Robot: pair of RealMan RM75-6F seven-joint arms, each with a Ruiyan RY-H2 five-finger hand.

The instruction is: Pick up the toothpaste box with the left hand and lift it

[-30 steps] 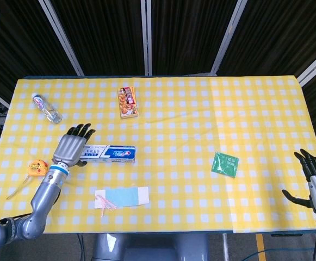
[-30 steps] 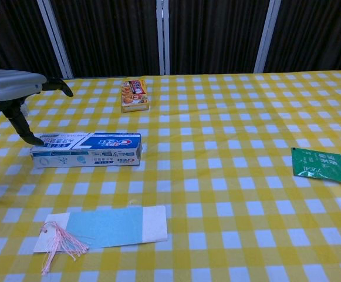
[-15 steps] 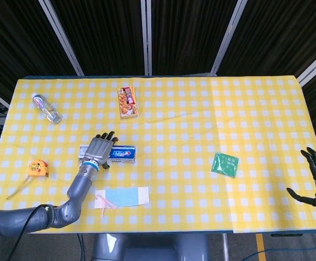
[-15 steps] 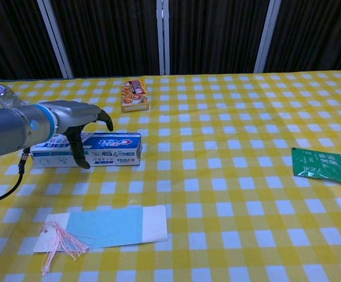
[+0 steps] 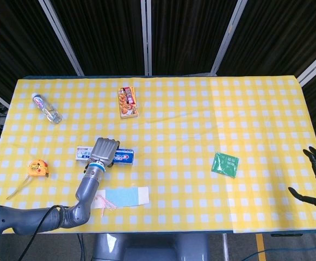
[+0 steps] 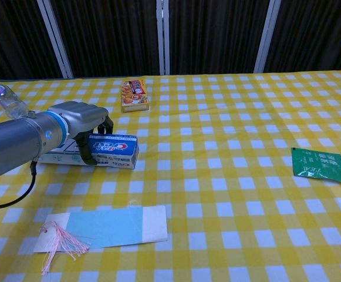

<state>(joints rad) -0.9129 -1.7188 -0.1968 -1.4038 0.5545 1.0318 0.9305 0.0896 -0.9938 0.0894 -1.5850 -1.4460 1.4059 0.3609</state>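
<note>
Toothpaste box: long white-and-blue carton with red logo, lying flat on the yellow checked cloth, left-centre, lengthwise left to right, its middle covered and gripped by the left hand.

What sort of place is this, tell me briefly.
Probably a robot lab or data-collection booth, not a home. Black curtains with metal poles close in the table, which has a yellow checked cloth, and unrelated items lie spaced out: toothpaste box, water bottle, tape measure.
</note>
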